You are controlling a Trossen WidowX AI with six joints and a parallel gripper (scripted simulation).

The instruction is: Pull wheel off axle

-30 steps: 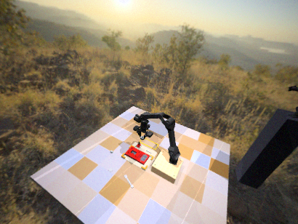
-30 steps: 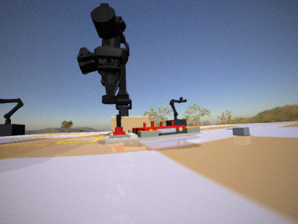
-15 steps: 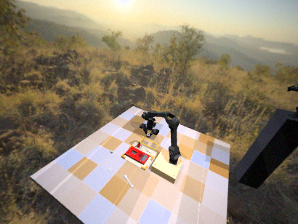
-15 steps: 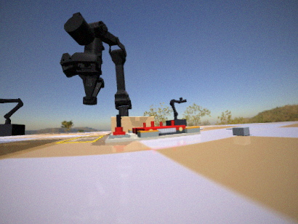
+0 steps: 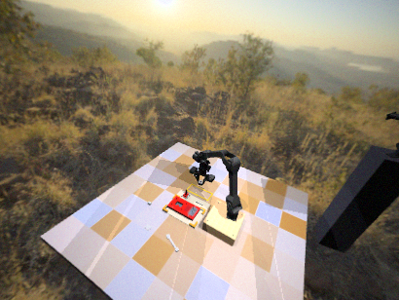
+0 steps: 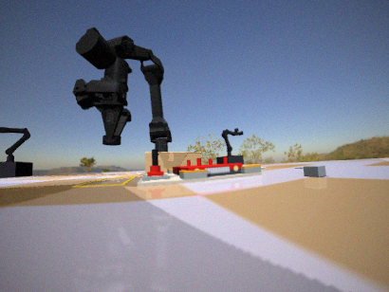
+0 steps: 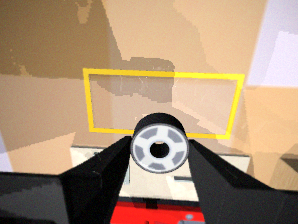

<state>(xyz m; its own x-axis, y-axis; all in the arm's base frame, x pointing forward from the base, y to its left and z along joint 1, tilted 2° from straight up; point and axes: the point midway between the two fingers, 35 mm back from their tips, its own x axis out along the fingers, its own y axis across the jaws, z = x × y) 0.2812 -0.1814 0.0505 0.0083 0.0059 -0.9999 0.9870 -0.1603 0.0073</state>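
The hand (image 7: 159,150) pinches the wheel (image 7: 159,148) between its two dark fingers, one pressed against each side of the black tyre. In the wrist view the wheel faces the camera: a grey hub with darker spoke segments and a round bore at its middle. It is held in the air, touching nothing but the fingers.

Below and beyond it on the tabletop (image 7: 45,115) lies the marked area (image 7: 163,105), a yellow-outlined rectangle on the tan surface. From the wrist camera the wheel overlaps the near edge of that outline, with the pale edge of the fixture board (image 7: 100,155) and a strip of red directly beneath the hand.

In the exterior view the arm (image 6: 154,95) arches over from its base, and the hand (image 6: 113,137) hangs high, pointing down, well above the yellow outline (image 6: 106,182) seen edge-on at the left. The red upright axle (image 6: 155,171) stands bare on the board, just to the right of the hand's position.

The top view shows the red fixture (image 5: 183,206) beside the arm's pale pedestal (image 5: 223,224), the yellow rectangle (image 5: 199,193) just behind it under the hand, and a small white bar (image 5: 171,242) lying well apart on the checkered tabletop.
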